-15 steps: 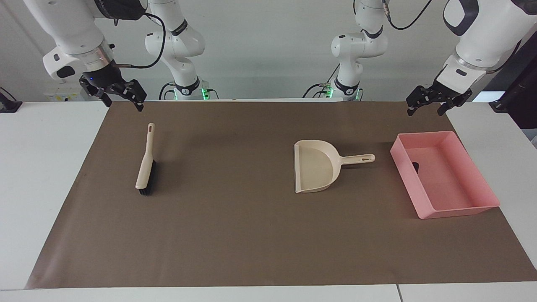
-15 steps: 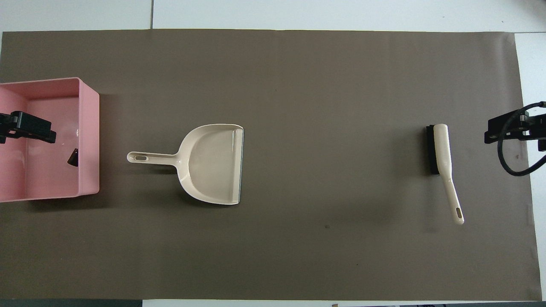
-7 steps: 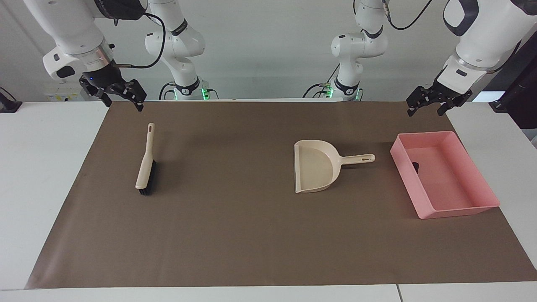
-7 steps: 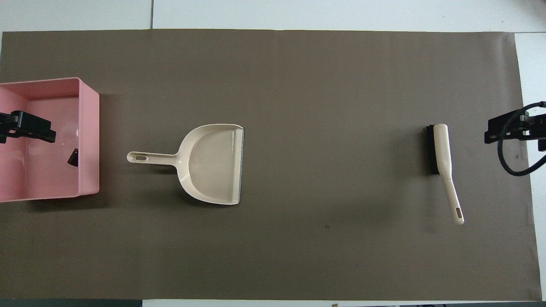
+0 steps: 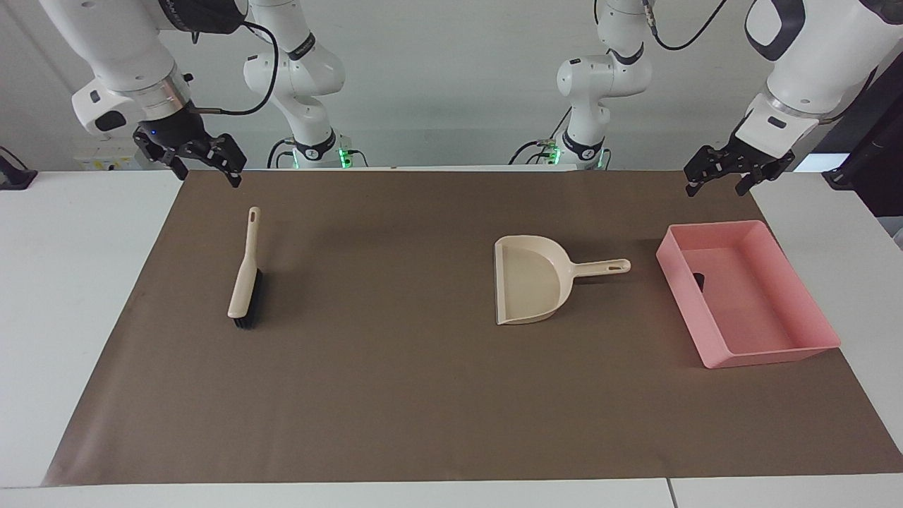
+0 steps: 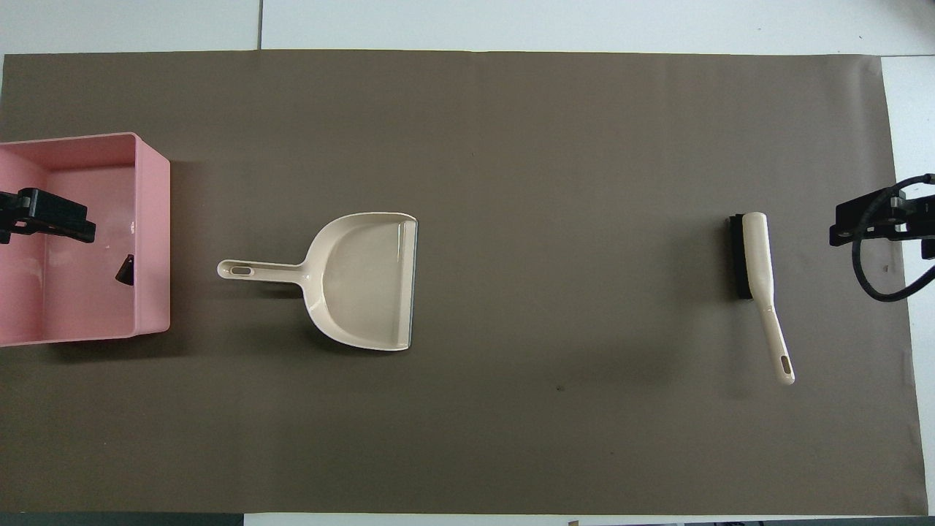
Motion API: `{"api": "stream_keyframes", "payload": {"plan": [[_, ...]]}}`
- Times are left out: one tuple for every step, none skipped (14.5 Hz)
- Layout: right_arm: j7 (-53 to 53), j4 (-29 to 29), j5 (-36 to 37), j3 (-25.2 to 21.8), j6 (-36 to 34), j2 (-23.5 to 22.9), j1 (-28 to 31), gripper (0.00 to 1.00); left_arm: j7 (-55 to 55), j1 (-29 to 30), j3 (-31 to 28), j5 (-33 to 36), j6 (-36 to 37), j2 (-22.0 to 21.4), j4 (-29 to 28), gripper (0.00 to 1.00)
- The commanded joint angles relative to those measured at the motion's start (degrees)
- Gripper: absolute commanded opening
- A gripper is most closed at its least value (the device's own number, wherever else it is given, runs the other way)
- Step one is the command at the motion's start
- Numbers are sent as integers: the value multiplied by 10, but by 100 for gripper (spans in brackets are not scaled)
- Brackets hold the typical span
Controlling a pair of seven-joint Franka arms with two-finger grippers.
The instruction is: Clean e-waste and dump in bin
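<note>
The pink bin (image 5: 765, 346) (image 6: 153, 219) stands at the left arm's end of the brown mat. A small dark piece of e-waste (image 5: 699, 281) (image 6: 125, 270) lies inside it against the wall beside the dustpan. No e-waste shows on the mat. My left gripper (image 5: 715, 188) (image 6: 45, 223) hangs open and empty in the air over the bin's end of the mat. Over the mat at the right arm's end, my right gripper (image 5: 209, 175) (image 6: 880, 223) hangs open and empty.
A beige dustpan (image 5: 529, 279) (image 6: 361, 281) lies flat mid-mat, its handle pointing at the bin. A beige brush with black bristles (image 5: 244, 279) (image 6: 757, 256) lies toward the right arm's end. The brown mat (image 5: 395, 395) covers most of the white table.
</note>
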State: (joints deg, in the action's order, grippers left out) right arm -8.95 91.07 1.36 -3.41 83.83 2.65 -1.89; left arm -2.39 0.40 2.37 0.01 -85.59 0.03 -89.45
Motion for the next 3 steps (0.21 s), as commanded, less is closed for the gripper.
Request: {"api": "stream_keyframes", "payload": {"plan": [[2,-5,5,2,-2,1,4,100,5,2,1,3,-12,-17,-20,98],[2,-5,5,2,-2,1,4,100,5,2,1,3,-12,-17,-20,98],[2,-5,5,2,-4,1,4,100,5,2,1,3,-12,-17,-20,98]]}}
